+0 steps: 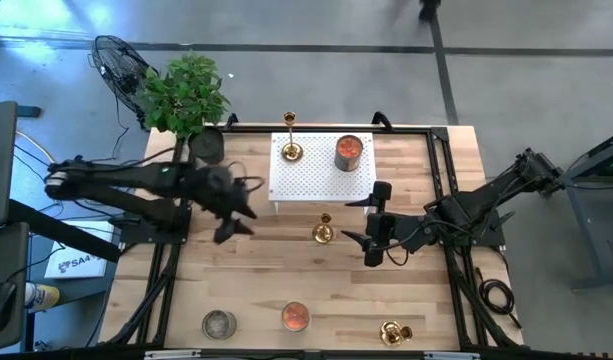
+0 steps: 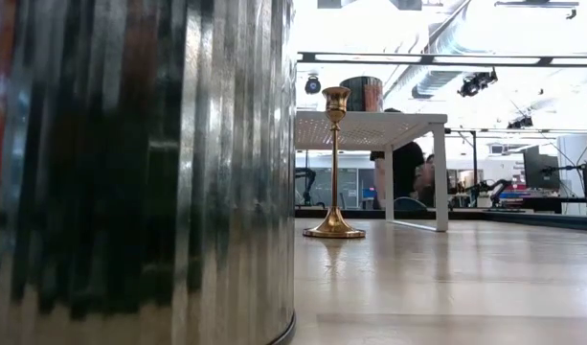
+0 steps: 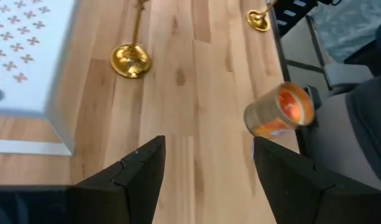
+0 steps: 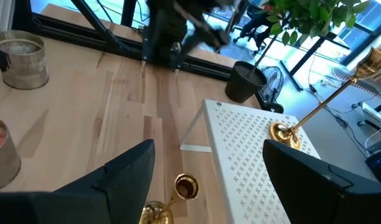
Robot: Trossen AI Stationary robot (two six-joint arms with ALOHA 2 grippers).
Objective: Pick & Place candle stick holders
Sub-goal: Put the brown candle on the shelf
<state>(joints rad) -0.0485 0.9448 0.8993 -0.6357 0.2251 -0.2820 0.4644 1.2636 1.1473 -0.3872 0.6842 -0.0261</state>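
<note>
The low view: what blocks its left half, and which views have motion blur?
Low view: a ribbed metal tin very close, smeared; the candlestick behind stays sharp. Right wrist view: the far arm is blurred. Left wrist view: the orange jar is slightly soft.

The whole table [image 1: 306, 280] is seen from directly above in the high view. The low view is set at tabletop height, its left half blocked by a metal tin [image 2: 140, 172] standing very close. Each wrist view is directed obliquely down past its own fingers. The white perforated stand [image 1: 321, 165] and a brass candlestick [image 1: 323, 231] are shared by all four views.
</note>
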